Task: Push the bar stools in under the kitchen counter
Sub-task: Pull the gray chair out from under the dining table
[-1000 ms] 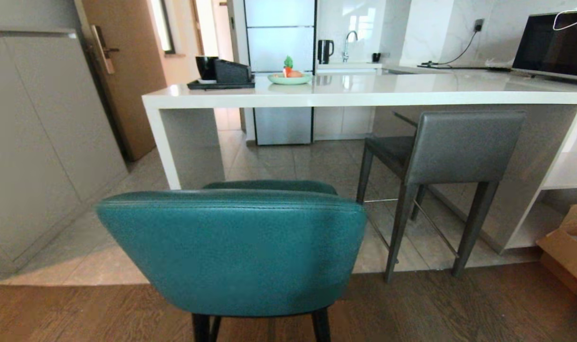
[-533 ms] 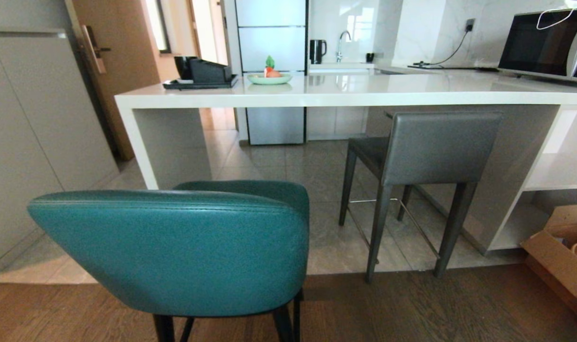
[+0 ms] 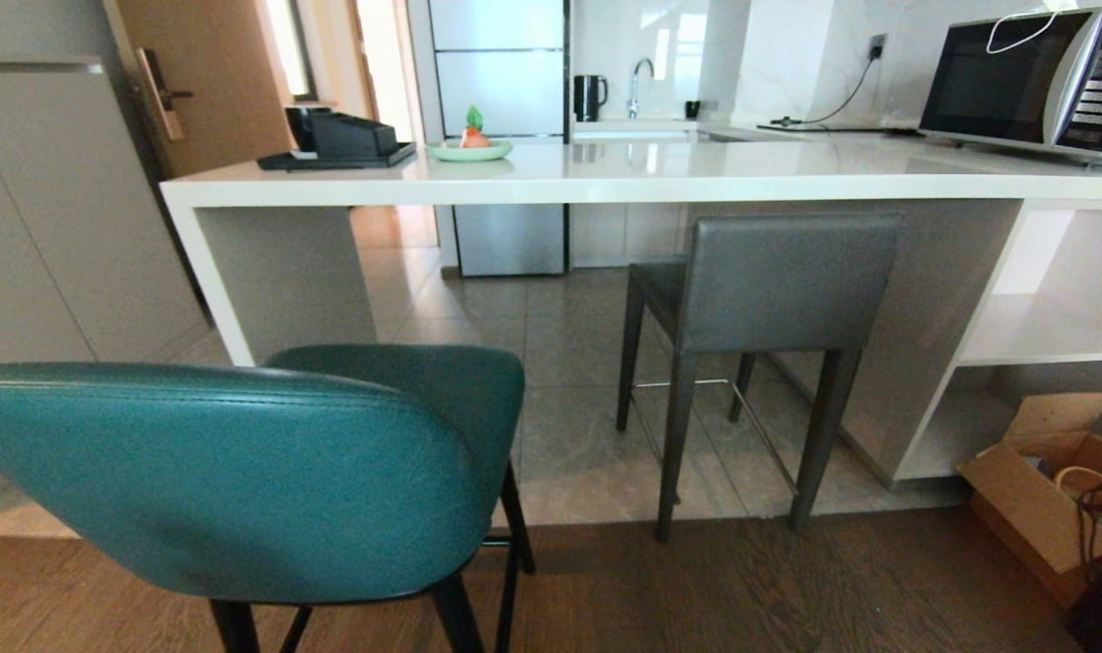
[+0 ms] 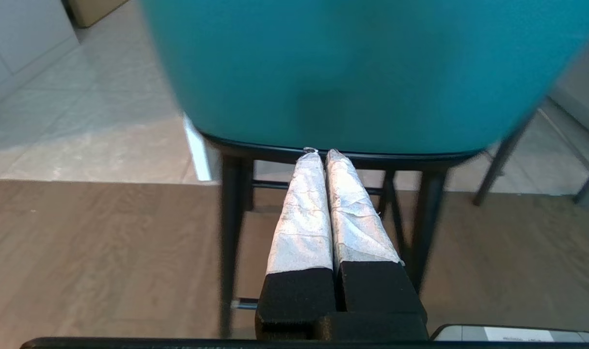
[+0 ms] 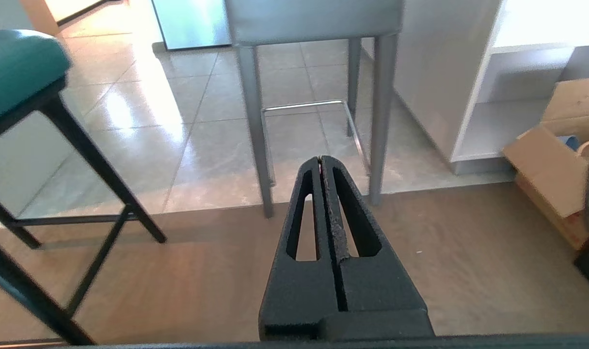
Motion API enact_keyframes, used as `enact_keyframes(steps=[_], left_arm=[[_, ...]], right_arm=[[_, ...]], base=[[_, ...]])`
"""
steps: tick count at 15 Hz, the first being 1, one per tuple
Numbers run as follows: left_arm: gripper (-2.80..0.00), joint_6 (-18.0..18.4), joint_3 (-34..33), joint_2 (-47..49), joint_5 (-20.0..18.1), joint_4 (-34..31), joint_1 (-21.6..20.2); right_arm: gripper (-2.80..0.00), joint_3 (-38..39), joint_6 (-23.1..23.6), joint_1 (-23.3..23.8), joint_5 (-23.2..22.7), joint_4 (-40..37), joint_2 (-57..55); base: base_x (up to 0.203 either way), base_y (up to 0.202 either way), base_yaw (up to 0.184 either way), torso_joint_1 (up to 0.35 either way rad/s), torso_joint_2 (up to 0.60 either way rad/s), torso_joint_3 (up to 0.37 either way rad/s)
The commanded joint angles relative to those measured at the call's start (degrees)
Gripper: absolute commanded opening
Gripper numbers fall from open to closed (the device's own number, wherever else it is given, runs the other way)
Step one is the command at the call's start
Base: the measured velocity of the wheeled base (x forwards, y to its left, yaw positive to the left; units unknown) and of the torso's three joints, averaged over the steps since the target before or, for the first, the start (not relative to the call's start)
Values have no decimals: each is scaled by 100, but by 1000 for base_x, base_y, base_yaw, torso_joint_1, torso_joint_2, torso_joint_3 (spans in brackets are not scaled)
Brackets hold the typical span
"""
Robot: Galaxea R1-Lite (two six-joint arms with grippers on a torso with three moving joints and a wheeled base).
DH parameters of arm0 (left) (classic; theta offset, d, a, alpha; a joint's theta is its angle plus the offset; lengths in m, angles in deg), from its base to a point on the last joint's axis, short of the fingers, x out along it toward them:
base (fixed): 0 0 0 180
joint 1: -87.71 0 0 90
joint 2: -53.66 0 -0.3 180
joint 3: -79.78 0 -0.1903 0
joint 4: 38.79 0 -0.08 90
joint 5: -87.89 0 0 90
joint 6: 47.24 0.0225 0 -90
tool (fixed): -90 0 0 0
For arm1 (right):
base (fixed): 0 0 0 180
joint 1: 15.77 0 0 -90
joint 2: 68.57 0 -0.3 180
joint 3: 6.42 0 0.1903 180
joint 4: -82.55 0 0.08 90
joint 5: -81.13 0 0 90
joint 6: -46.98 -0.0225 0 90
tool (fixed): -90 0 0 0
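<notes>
Landmark: kitchen counter (image 3: 605, 186).

Teal stool (image 3: 242, 472) stands well out from the counter, on the wood floor on the robot's side, off toward the counter's slab-leg end; not under the top at all. Grey stool (image 3: 768, 290) is close in against the counter: seat partly beneath the slab, back and rear legs clear of the edge.

Left gripper (image 4: 322, 154): jaws pressed together, empty, tips right at the lower edge of the teal stool's backrest; contact cannot be confirmed. Right gripper (image 5: 321, 160): jaws pressed together, empty, held low over the wood floor, short of the grey stool's legs.

Step in hand, by judgement: lining up behind the grey stool, so neither push is finished.

Next move calls for squaring on that backrest and pushing straight toward the counter, keeping the legs from catching at the tile edge.
</notes>
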Motion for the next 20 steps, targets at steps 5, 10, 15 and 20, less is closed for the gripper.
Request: enact_keyframes(steps=[5,10,15,20], left_arm=[[-280,-4,0,9,2,-3,0],[-280,-4,0,9,2,-3,0],[-280,-4,0,9,2,-3,0],[-280,-4,0,9,2,-3,0]], right_arm=[[-280,26,-6,4,2,2,-5],[-280,26,-9,-5,2,2,-9],[-280,26,-9,-5,2,2,-1],[-280,26,-16,-5,2,2,0]], base=[[0,-196,2,1,3,2],[0,-197,2,1,1,3],[0,-195,3,2,2,2],[0,-192,3,3,3,1]])
